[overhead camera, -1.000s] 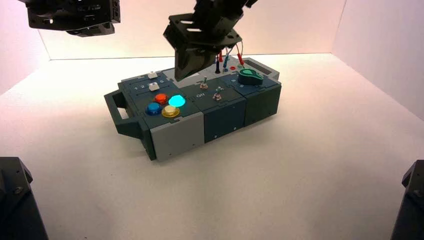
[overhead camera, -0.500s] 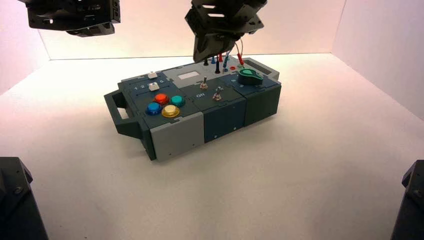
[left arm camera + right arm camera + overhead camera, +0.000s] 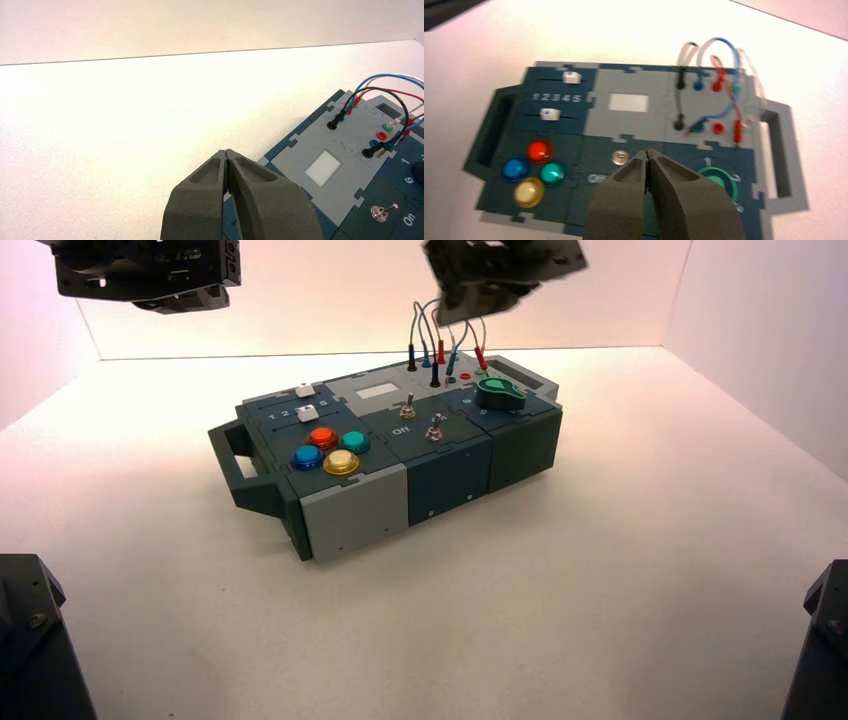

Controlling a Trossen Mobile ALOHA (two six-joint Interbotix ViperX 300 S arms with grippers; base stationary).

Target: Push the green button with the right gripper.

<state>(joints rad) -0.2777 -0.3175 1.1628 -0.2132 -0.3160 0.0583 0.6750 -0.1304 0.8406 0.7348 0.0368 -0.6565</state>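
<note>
Above the box [image 3: 355, 515], towards its back right part as the high view has it, we see our right claw [image 3: 647, 152] raised well clear, its two fingers closed tip to tip with nothing between them. From those tips the green button [image 3: 354, 441] lies down, to the left and nearer the high camera: it sits on the box's top at the left end, towards the front. Crossing the box from claw to button, we would pass over the dark switch panel [image 3: 594, 200] in its middle. Three domes crowd our target: red [image 3: 322, 437] at its back left, blue [image 3: 308, 457] to its left, yellow [image 3: 341, 461] just in front. So the right-hand side of the button is the freer one, and we would judge it best to come in from there, then straight down. Being round, the button gives us no long axis to match; only the centring matters, since a drift left or forward could catch a neighbour. Our left claw [image 3: 226, 151] waits up beyond the box's back left, fingers together and empty; the right looks the nearer of the two. The button is unlit and untouched, and whether a press is already done we cannot tell from this.
</note>
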